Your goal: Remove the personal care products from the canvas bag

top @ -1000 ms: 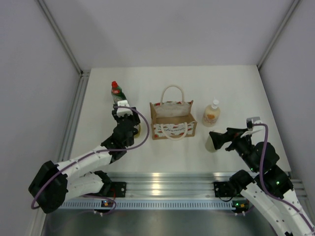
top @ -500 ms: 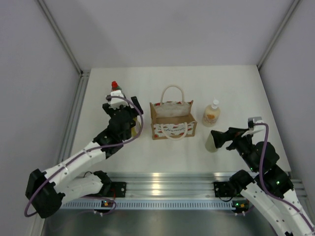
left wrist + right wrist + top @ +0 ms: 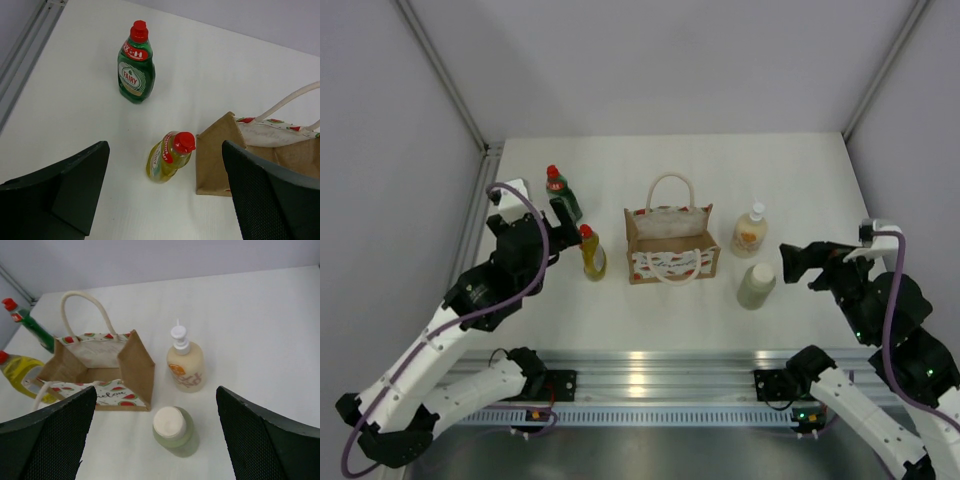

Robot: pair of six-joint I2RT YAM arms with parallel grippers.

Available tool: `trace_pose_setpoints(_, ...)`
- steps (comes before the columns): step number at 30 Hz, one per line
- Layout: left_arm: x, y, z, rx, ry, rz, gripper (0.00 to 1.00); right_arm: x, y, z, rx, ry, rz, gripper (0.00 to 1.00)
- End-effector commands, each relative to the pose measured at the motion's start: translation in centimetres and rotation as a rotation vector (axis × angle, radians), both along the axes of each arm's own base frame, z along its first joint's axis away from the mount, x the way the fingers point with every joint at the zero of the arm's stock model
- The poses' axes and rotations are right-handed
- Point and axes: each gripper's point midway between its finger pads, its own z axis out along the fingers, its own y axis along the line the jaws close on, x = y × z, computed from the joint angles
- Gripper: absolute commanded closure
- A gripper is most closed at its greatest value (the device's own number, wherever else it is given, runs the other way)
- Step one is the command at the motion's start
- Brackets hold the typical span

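Aluminium rail [image 3: 22, 60] edges the matte white table [image 3: 660, 160] on the far left. Just inside it the left gripper [image 3: 163, 150] hangs above the surface, its flat black fingers spread wide with nothing between them. Beyond it stands the dark green bottle [image 3: 136, 75], glossy plastic with a red cap, with bare table all round. The yellow bottle [image 3: 167, 157], also red-capped, stands just beside the left wall of the canvas bag [image 3: 670, 262]; they do not touch. The bag is boxy, coarse tan weave, with its mouth open and its cream rope handles arched. To its right, apart, stands the rounded cream pump bottle [image 3: 186, 365], and nearer the arms the squat pale green bottle [image 3: 172, 432] with a flat white cap. The right gripper [image 3: 156, 392] hovers past them, its mesh-textured fingers wide apart and empty.
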Motion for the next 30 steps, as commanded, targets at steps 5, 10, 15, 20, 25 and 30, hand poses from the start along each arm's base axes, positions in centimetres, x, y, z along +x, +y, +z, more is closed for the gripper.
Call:
trace_pose_setpoints(5, -4.4, 5.2, 0.2, 0.132, 0.109, 0.065, 0.02, -2.6, -6.0, 0.5, -0.187, 0.088, -0.197, 0.01)
trace_pose_setpoints(10, -6.8, 8.3, 0.0, 0.191, 0.139, 0.112, 0.02, -4.4, -8.1, 1.2, -0.242, 0.107, -0.237, 0.01)
trace_pose_setpoints(15, -8.8, 8.8, 0.3, 0.152, 0.145, 0.051, 0.02, -6.4, -10.0, 1.5, -0.277, 0.109, -0.269, 0.00)
trace_pose_setpoints(20, -11.1, 9.4, -0.1, 0.119, 0.173, -0.008, 0.02, -8.4, -11.1, 2.4, -0.240, 0.058, -0.265, 0.01)
trace_pose_setpoints(25, -12.5, 10.0, 0.6, 0.064, 0.138, -0.041, 0.02, -9.1, -10.8, 2.5, -0.224, 0.035, -0.228, 0.01)
trace_pose_setpoints(30, -13.0, 10.6, 0.9, 0.053, 0.126, -0.031, 0.02, -8.9, -10.4, 2.5, -0.235, 0.045, -0.205, 0.01)
